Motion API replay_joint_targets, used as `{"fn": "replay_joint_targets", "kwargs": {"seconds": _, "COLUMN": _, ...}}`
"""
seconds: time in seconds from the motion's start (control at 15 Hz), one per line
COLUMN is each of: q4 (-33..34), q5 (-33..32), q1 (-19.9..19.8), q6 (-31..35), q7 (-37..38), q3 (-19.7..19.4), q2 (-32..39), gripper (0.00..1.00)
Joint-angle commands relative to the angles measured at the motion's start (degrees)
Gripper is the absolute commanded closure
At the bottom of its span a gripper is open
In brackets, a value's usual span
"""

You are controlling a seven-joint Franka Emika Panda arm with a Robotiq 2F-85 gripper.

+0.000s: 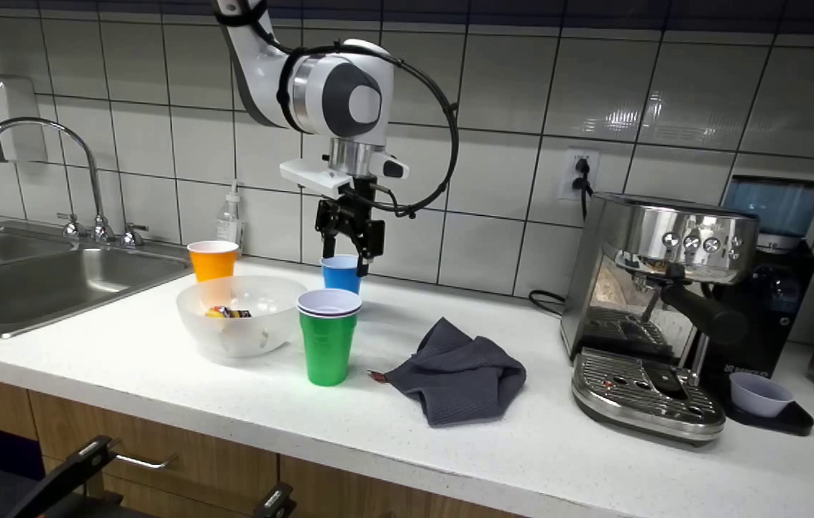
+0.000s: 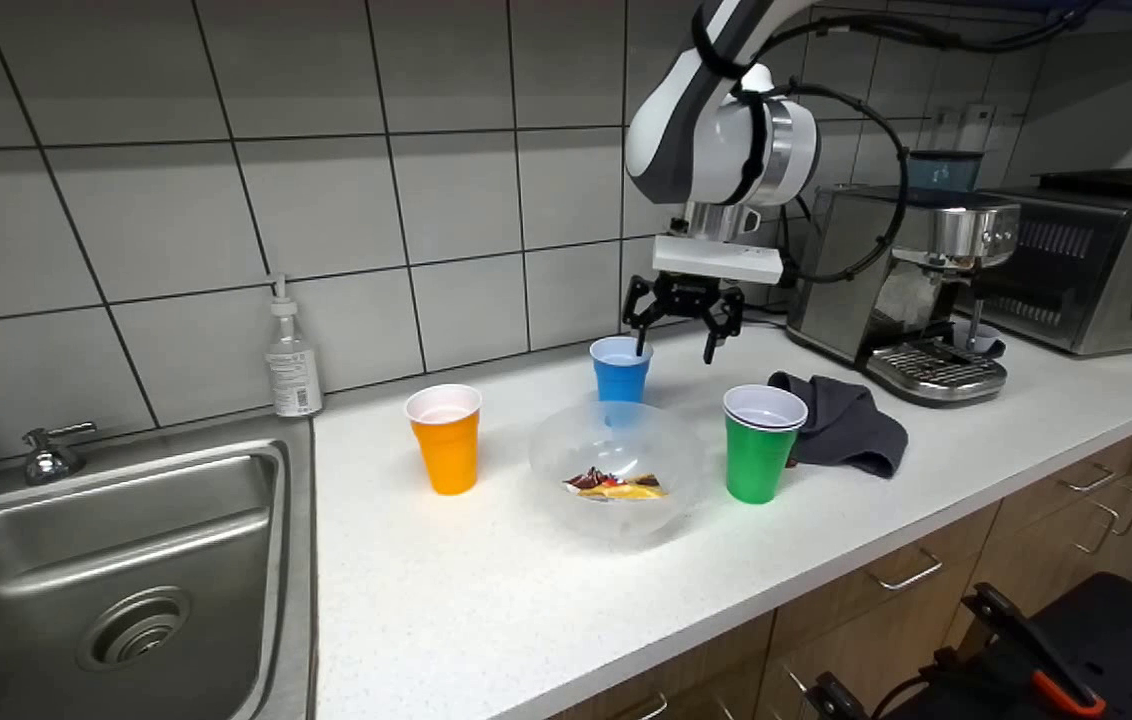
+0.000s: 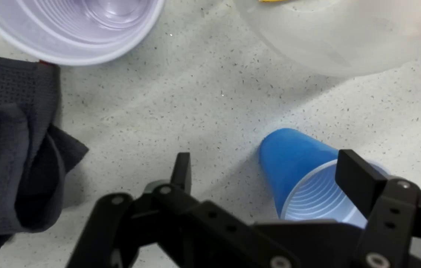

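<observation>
1. The tool (image 2: 675,356) was spread wide, and its grip was free.
2. Its two black fingers (image 3: 361,182) pointed down, with a big gap between them.
3. In the wrist view, one of them hid part of the mouth of the blue cup (image 2: 621,380). I could not tell if it touched the cup.
4. The other was off to the side, above the speckled counter (image 2: 426,600).
5. The blue cup stood upright on the counter, near the tiled wall (image 2: 456,190), and was the thing closest to the tool.
6. It was bright blue outside and pale inside, with rings going round the inner side. Its mouth faced up.
7. In an exterior view, its low part showed dimly through the cloudy bowl (image 2: 616,518).
8. Yellow and dark bits (image 2: 616,486) lay in the bowl. They were too small to make out well.
9. The green cup (image 2: 758,465) stood upright beside the bowl. It had two rims on top, one just above the other.
10. The orange cup (image 2: 448,450) stood upright too, with the bowl between it and the green cup.
11. A dark gray cloth (image 1: 464,374) lay in a crumpled heap on the counter, near the green cup.
</observation>
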Motion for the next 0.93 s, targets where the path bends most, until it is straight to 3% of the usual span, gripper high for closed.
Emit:
{"fn": "replay_joint_targets", "kwargs": {"seconds": 0.0, "q4": 4.03, "q5": -0.8, "q1": 0.93, "q6": -1.47, "q7": 6.47, "q3": -0.1, "q2": 2.66, "gripper": 0.0}}
{"fn": "replay_joint_targets", "kwargs": {"seconds": 0.87, "q4": 10.97, "q5": -0.7, "q1": 2.09, "q6": -2.71, "q7": 16.49, "q3": -1.41, "q2": 9.48, "gripper": 0.0}}
